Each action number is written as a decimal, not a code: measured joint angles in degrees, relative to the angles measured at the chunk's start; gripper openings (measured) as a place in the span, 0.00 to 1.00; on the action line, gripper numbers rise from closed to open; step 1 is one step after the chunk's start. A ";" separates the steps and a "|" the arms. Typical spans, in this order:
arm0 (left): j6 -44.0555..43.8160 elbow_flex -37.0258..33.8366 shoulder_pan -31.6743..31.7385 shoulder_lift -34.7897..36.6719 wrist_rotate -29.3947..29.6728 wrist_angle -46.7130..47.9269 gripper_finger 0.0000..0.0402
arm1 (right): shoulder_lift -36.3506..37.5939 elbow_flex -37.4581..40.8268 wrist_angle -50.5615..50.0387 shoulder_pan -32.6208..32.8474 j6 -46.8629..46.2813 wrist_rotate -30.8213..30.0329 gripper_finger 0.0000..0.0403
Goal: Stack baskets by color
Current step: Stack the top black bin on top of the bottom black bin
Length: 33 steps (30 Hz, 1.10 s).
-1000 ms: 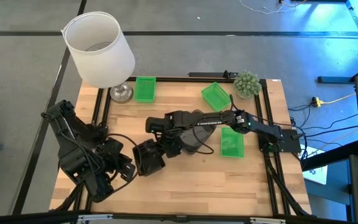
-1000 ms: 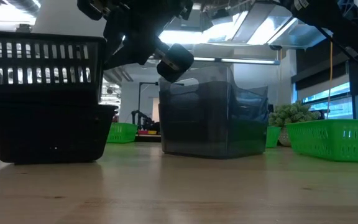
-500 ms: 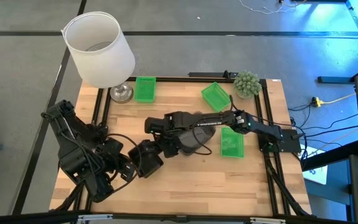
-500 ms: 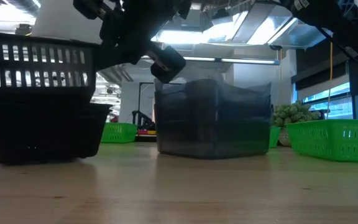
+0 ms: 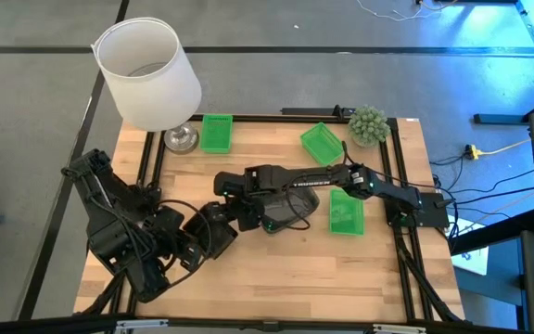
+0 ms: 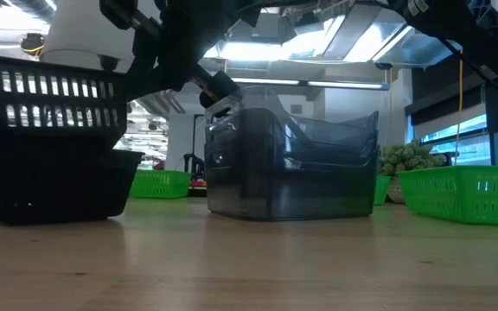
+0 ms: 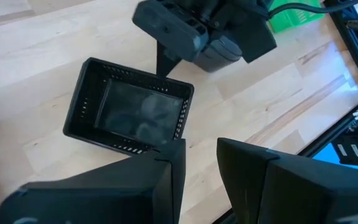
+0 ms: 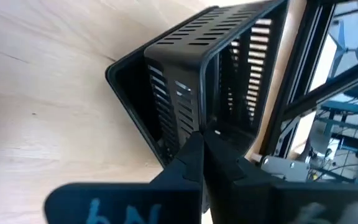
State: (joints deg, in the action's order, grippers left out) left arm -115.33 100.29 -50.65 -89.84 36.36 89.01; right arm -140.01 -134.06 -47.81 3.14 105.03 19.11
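High view: over the last second the right gripper point(image 5: 221, 211) has dragged the black basket point(image 5: 202, 239) left and nearer, toward the idle left gripper point(image 5: 176, 255), whose fingers stand slightly apart. Right wrist view: its fingers point(image 8: 194, 163) are pinched shut on the basket wall. Low view: the basket sits tilted over another black basket point(image 6: 50, 183), so the step in hand is nesting; next, lower it square, then release.

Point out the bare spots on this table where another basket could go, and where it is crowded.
Free: the front strip of the table, below the black basket and right hand; also between the two back green baskets. Crowded: mid-table by the grey basket, and the left side with the left hand.
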 joint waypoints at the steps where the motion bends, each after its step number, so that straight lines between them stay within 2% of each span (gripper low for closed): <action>1: 0.00 0.00 0.00 0.00 -0.01 0.00 0.21 | 0.00 0.00 0.00 0.00 -0.82 -0.02 0.00; 6: 0.22 0.00 0.00 0.00 -0.01 0.00 0.21 | 0.00 -0.02 0.36 0.02 -6.57 0.33 0.04; 12: 0.39 0.00 0.00 0.00 0.00 0.00 0.21 | 0.00 -0.04 1.64 0.02 -12.02 -1.20 0.14; 15: 0.42 0.00 0.00 0.00 0.00 0.02 0.21 | 0.00 -0.09 2.49 0.04 -12.40 -5.67 0.18; 18: 0.44 0.00 0.00 0.00 -0.01 0.06 0.21 | 0.04 -0.13 3.57 0.09 -17.58 -13.96 0.20; 20: 0.52 0.00 -0.13 0.00 -0.01 0.29 0.21 | 0.35 -0.34 3.80 0.07 -26.15 -18.78 0.20; 23: 4.40 -0.02 -0.66 0.00 0.00 0.55 0.21 | 1.48 -0.90 2.86 -0.03 -40.74 -21.77 0.19; 28: 11.69 -0.02 -1.52 -0.02 0.00 0.95 0.21 | 6.01 -0.90 -1.96 0.92 -61.68 -22.38 0.19; 33: 19.05 -0.02 -3.20 -0.02 0.07 1.01 0.21 | 9.85 -0.90 -4.20 3.15 -83.65 -20.50 0.19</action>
State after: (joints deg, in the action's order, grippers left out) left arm -96.28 100.27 -53.85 -89.86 36.42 90.02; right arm -130.16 -134.96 -52.01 6.29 21.38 -1.38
